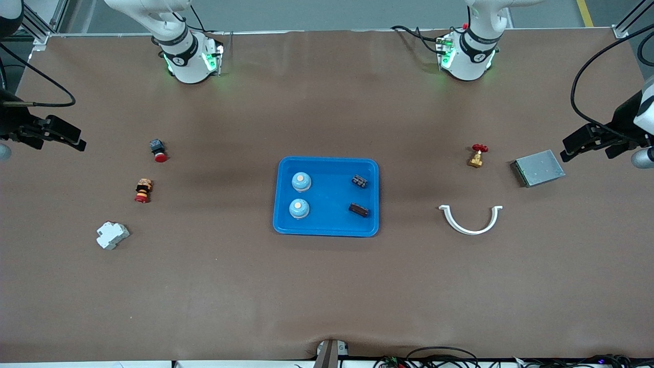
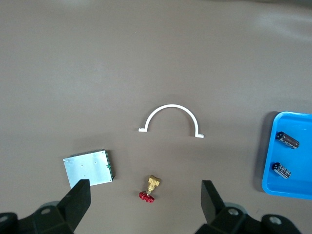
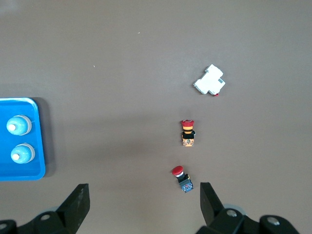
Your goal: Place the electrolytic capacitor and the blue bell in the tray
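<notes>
Jaws wide; tray [image 1: 327, 229] holds bells, capacitors.

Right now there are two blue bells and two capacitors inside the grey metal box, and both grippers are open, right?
Not quite. The two blue bells and two capacitors sit in the blue tray, not the grey metal box, as the front view shows. The rest holds: the left gripper and right gripper are both open.
</notes>
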